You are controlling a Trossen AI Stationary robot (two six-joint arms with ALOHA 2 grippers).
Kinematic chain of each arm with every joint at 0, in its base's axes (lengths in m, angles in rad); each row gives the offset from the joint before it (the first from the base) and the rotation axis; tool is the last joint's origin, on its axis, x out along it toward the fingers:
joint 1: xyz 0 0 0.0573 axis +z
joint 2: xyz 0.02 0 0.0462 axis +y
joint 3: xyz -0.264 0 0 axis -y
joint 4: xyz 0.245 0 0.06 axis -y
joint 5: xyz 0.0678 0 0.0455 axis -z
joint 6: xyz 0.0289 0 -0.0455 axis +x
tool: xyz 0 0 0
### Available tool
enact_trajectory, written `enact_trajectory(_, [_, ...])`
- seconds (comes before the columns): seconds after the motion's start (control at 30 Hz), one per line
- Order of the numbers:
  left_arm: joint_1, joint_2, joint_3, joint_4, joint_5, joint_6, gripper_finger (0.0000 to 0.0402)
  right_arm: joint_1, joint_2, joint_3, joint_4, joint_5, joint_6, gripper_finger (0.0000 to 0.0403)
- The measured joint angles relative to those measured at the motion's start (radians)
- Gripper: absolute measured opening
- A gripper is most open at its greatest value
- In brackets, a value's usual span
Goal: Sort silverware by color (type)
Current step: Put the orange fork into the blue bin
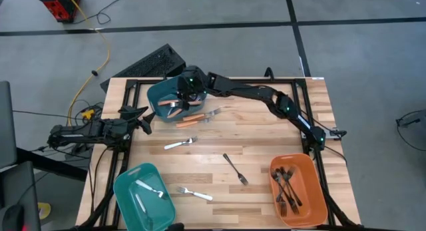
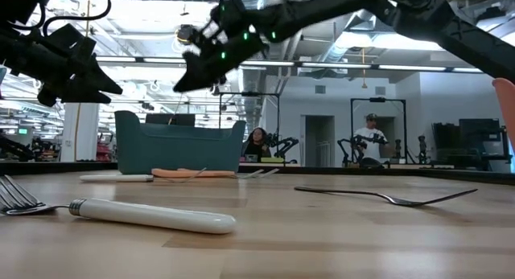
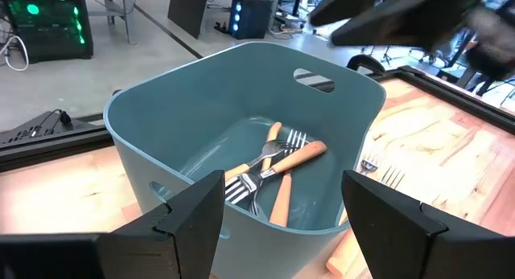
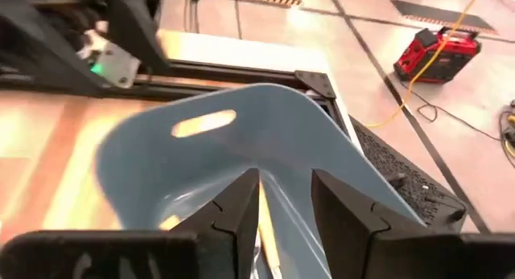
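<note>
Above far bin [image 1: 160, 92], right end effector [image 1: 188, 91], apparently parted.

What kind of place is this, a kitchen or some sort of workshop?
Most likely a robotics lab or workshop, not a kitchen. A wooden table stands on a bare concrete floor with loose cables, and beyond it, in the low view, a person stands among more machines in an open, industrial hall.

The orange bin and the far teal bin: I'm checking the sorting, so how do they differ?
The orange bin holds black forks; the far teal bin holds orange-handled forks. The orange bin sits at the table's near right corner, the teal bin at the far edge. The right gripper is over the teal bin; no gripper is near the orange bin. Both are rectangular plastic bins.
</note>
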Motion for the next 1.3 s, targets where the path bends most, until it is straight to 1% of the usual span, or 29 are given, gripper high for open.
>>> enact_trajectory(0.07, [0.0, 0.0, 0.0, 0.0, 0.004, 0.0, 0.0235, 0.006, 0.0, 0.078, -0.091, 0.0, -0.013, 0.0139])
enact_trajectory(0.1, [0.0, 0.0, 0.0, 0.0, 0.005, 0.0, 0.0235, 0.01, -0.003, 0.093, -0.108, -0.001, -0.024, 0.0139])
enact_trajectory(0.17, [0.0, 0.0, 0.0, 0.001, 0.005, 0.0, 0.0235, 0.017, -0.052, 0.067, -0.12, -0.003, -0.066, 0.0139])
enact_trajectory(0.3, [0.0, 0.0, 0.0, 0.001, 0.005, 0.001, 0.0235, 0.023, -0.141, 0.067, -0.23, 0.021, -0.135, 0.0139])
enact_trajectory(0.4, [0.0, 0.0, 0.0, 0.003, 0.004, 0.003, 0.0235, 0.023, -0.217, 0.069, -0.305, 0.031, -0.12, 0.0139])
enact_trajectory(0.53, [0.0, 0.0, 0.0, 0.002, 0.007, -0.001, 0.0235, 0.018, -0.315, 0.069, -0.486, 0.032, -0.103, 0.0139])
enact_trajectory(0.67, [0.0, 0.0, 0.0, 0.002, 0.008, -0.001, 0.0235, 0.027, -0.415, 0.066, -0.629, 0.089, -0.098, 0.0139])
enact_trajectory(0.77, [0.0, 0.0, 0.0, 0.003, 0.008, -0.002, 0.0235, 0.035, -0.489, 0.068, -0.739, 0.141, -0.051, 0.0139])
enact_trajectory(0.93, [0.0, 0.0, 0.0, 0.003, 0.012, -0.003, 0.0235, 0.035, -0.571, 0.068, -0.956, 0.151, 0.057, 0.0139])
enact_trajectory(1.13, [0.0, 0.0, 0.0, 0.002, 0.014, 0.003, 0.0235, 0.07, -0.591, 0.065, -1.256, 0.152, 0.196, 0.0139])
enact_trajectory(1.2, [0.0, 0.0, 0.0, 0.001, 0.015, 0.004, 0.0235, 0.107, -0.596, 0.022, -1.237, 0.157, 0.214, 0.0139])
enact_trajectory(1.3, [0.0, 0.0, 0.0, -0.002, 0.014, 0.003, 0.0235, 0.159, -0.643, -0.099, -1.235, 0.158, 0.209, 0.0139])
